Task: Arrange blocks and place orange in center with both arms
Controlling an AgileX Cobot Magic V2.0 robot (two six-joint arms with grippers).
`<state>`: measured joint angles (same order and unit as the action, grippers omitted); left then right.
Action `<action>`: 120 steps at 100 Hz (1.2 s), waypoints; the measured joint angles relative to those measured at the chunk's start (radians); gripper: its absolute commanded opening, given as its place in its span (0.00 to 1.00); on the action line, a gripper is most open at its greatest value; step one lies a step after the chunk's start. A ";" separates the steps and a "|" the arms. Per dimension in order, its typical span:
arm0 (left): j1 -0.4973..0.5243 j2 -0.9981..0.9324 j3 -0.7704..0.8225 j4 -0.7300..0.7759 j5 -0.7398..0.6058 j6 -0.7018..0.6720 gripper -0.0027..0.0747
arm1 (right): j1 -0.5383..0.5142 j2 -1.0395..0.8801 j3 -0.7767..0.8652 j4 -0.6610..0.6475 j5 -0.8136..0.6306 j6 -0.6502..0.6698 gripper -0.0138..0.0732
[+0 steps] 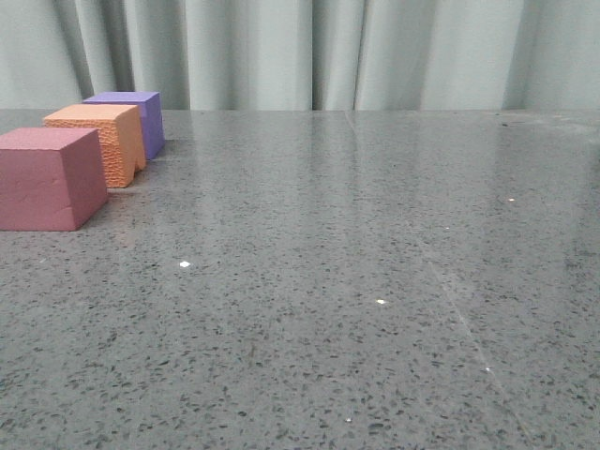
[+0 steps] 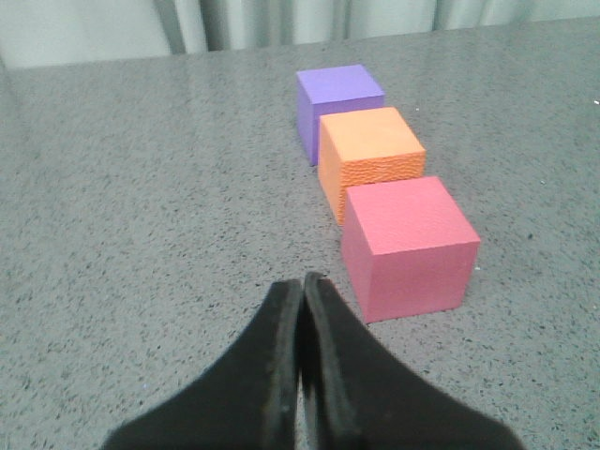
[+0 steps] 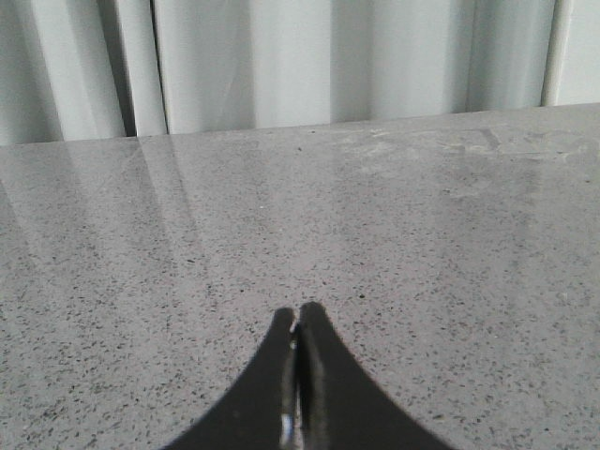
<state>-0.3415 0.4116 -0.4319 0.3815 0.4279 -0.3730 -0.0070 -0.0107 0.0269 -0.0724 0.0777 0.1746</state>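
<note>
Rough orange foam cube (image 2: 370,155) sits mid-row on the speckled grey table (image 1: 375,281), between purple cube (image 2: 337,98) and pink-red cube (image 2: 408,248); row lies at one o'clock from the pinched-closed, empty left end effector (image 2: 302,281), the nearer; right end effector (image 3: 298,314) likewise closed, empty.

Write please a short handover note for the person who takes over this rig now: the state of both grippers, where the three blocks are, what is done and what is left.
Left gripper: fingers shut, holding nothing, just short of the pink-red block.
Right gripper: fingers shut, holding nothing, over bare table; no block shows in its wrist view.
Blocks: one row at the table's left side in the front view, pink-red nearest the robot, orange block in the middle, purple block farthest. Neighbours sit very close; whether they touch is unclear.
Done: the orange already sits between the other two.
Left: apparently nothing beyond checking the row's alignment.
</note>
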 measured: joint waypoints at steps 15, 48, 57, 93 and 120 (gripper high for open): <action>0.114 -0.057 0.099 -0.186 -0.176 0.209 0.01 | 0.000 0.000 0.000 0.000 0.000 0.000 0.08; 0.205 -0.307 0.369 -0.211 -0.377 0.264 0.01 | 0.000 0.000 0.000 0.000 0.000 0.000 0.08; 0.205 -0.390 0.426 -0.211 -0.377 0.266 0.01 | 0.000 0.000 0.000 0.000 0.000 0.000 0.08; 0.215 -0.416 0.428 -0.205 -0.456 0.268 0.01 | 0.000 0.000 0.000 0.000 0.000 0.000 0.08; 0.215 -0.416 0.428 -0.203 -0.466 0.268 0.01 | 0.000 0.000 0.000 0.000 0.000 0.000 0.08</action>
<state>-0.1264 -0.0041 -0.0039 0.1781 -0.0386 -0.1050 -0.0070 -0.0107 0.0269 -0.0724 0.0773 0.1746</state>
